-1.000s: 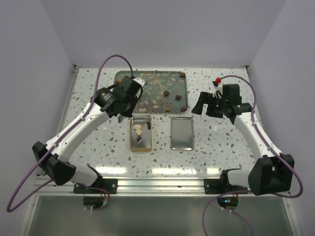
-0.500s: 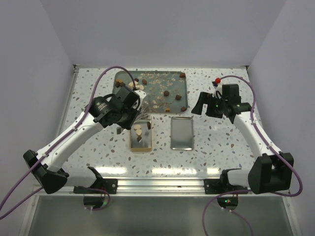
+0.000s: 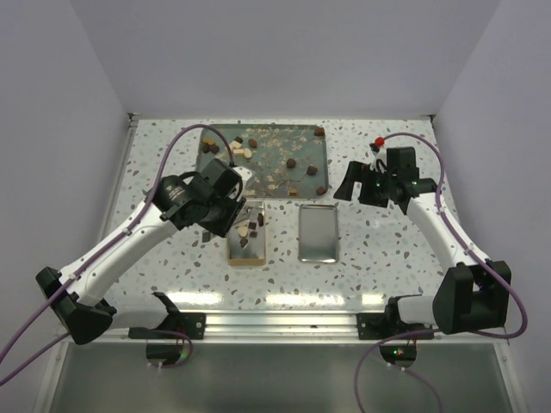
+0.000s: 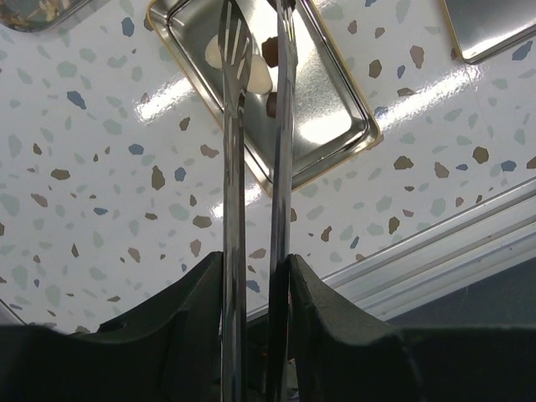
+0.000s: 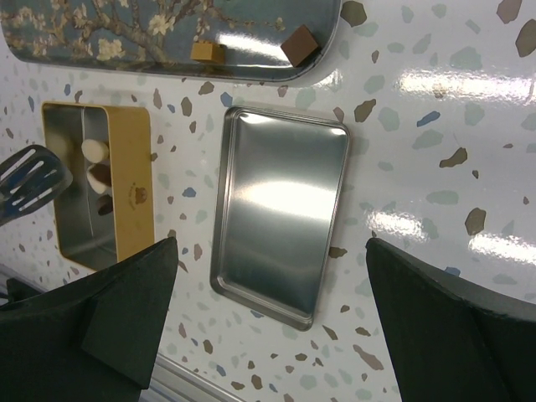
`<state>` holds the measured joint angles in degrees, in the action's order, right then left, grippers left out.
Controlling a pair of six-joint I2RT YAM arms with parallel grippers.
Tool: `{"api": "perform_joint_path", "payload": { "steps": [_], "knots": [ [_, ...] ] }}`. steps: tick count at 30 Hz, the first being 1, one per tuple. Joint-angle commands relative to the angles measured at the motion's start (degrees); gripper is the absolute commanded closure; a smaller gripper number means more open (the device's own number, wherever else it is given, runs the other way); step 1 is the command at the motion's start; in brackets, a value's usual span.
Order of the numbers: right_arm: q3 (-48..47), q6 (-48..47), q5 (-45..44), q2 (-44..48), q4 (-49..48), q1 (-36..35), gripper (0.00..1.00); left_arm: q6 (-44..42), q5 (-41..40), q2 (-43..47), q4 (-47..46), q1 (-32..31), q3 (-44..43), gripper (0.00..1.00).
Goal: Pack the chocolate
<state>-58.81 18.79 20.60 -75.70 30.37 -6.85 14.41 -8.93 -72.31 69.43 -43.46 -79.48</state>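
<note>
The tongs (image 4: pixel 234 184) are clamped in the left gripper (image 4: pixel 255 280), and their slotted steel tips are poised right over the gold tin (image 4: pixel 327 96). Whether a piece is pinched between the tips cannot be told. A drop-off looks to be the step in hand, and it is best done low. The tips should be brought close above a bare patch of the tin's floor before the blades are let apart, so that nothing bounces off that hard, shiny metal. The pieces already lying inside are to be avoided, a cream round (image 5: pixel 94 149) among them.

The right gripper (image 5: pixel 272 251) is spread wide with nothing in it, above the silver lid (image 5: pixel 280 193), which lies flat just beside the tin. More chocolate (image 5: pixel 299 44) is seen waiting on the blossom-patterned tray (image 5: pixel 251 21), a brown square piece at its corner. Small, smooth and sharp-edged, such pieces can be expected to slip between polished blades, so a firm, centred squeeze is called for. The speckled table (image 5: pixel 435 167) is glossy, and a dropped piece would likely skid on it.
</note>
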Motion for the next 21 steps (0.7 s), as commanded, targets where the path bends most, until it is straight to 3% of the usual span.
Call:
{"api": "perform_joint_path", "payload": {
  "steps": [1,9,21],
  "knots": [
    [-1.8,0.5,1.5,0.1,-1.4,-0.3,0.03,1.0,0.3,0.9,0.3,-0.4,-0.1,0.59],
    [-1.5,0.3,1.5,0.0,-1.3,-0.3,0.03,1.5,-1.5,0.4,0.3,-0.5,-1.3,0.59],
    [-1.7,0.1,1.6,-0.4,-1.4,-0.2,0.03,1.4,-8.7,-8.3,1.5,1.4,-18.0,0.59]
  ]
}}
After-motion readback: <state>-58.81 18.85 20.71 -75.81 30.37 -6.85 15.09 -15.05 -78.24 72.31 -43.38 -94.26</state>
